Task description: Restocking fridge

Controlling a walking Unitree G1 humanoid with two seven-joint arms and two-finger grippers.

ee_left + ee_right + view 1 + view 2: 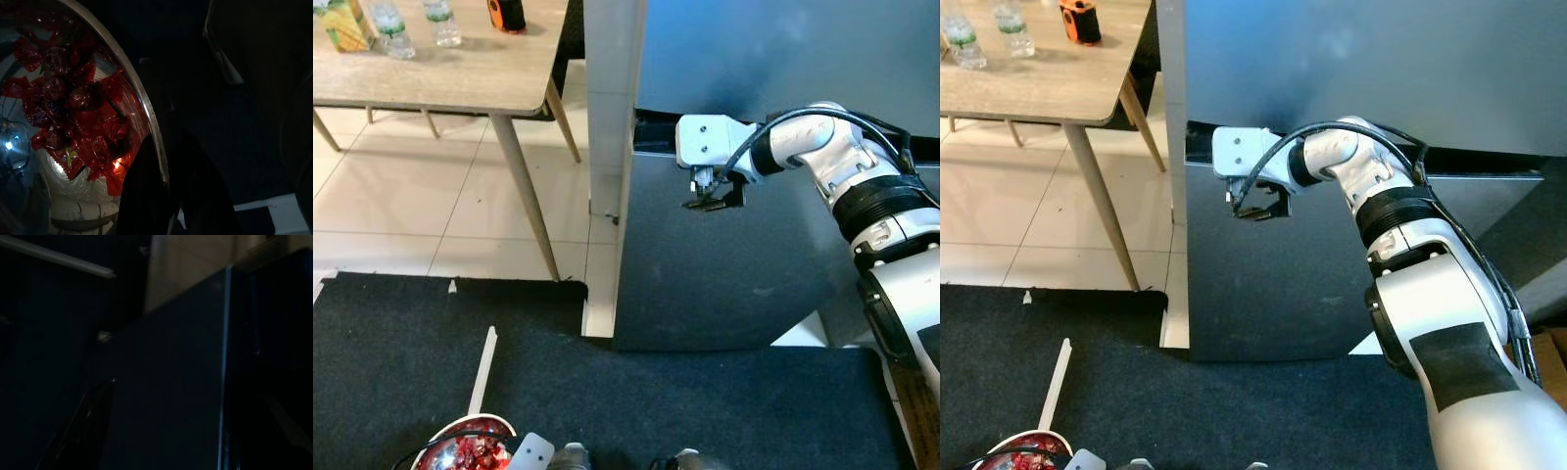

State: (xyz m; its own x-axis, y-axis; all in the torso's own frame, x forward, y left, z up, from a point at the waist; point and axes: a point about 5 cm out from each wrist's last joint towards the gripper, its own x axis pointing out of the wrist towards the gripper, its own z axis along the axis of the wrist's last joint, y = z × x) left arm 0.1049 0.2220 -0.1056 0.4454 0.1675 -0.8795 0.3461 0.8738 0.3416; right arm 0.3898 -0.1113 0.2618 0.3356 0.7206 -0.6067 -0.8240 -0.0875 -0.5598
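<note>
both arms split the work: left gripper clamps the candy bowl rim, freeing right gripper, finger state unclear, at the fridge door seam's left end.

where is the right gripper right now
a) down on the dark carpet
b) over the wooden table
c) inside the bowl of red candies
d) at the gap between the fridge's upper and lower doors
d: the right gripper sits at the dark seam between the upper door and the lower door of the fridge, near its left edge.
</note>
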